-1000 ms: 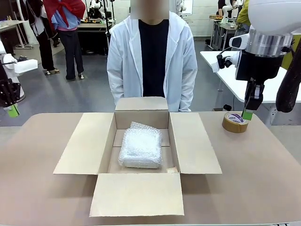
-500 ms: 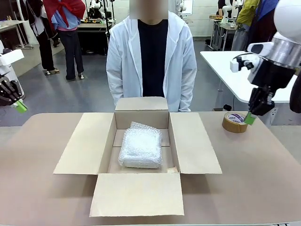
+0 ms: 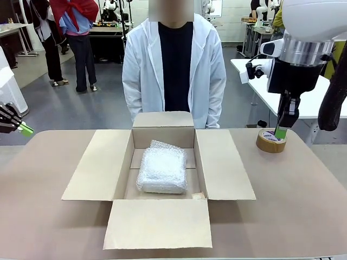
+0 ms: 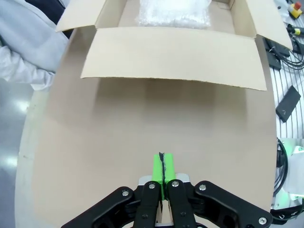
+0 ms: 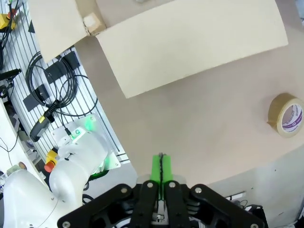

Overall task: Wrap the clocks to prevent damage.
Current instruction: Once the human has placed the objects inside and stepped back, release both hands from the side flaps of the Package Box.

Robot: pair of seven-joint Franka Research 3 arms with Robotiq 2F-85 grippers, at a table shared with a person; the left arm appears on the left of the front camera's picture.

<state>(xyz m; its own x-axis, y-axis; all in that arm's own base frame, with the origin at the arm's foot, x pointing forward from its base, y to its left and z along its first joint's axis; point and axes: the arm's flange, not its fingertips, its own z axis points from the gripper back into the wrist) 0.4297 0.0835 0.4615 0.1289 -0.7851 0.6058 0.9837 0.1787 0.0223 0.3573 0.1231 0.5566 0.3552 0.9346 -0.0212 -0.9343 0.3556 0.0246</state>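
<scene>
Down on the floor of the open cardboard box (image 3: 225, 165), nearer the wall on the robot's side, lie the clocks (image 3: 162, 171), one squarish, pillow-like bundle with no dial showing. Both pincers are empty with their green pads pressed together: the left gripper (image 4: 163, 166) hangs over the table's (image 3: 293, 200) left edge, well apart from the box, and the right gripper (image 3: 281, 131) points down at bare table, well to one side of the roll of brown tape (image 3: 265, 144) by the far right corner. Its tip does not touch the roll. The likeliest trouble, as I judge it, is there: closed fingers coming down on the roll could only nudge it, and a smooth round hoop lying flat so near the edge could slide off. The box is another risk. Its four flaps lie spread out wide and flat, and thin, light cardboard would drag or pivot if an arm caught a flap while reaching in low. The bundle looks soft and slippery, its whitish clear bubble wrap puckered and glossy with rounded corners; a pinch on a loose fold might pull the wrap open instead of lifting the contents, and a hard squeeze could press on whatever is fragile inside. No tape on the wrap is visible. A person (image 3: 174, 65) in a white coat stands close behind the far flap, so a wide swing also calls for care.
</scene>
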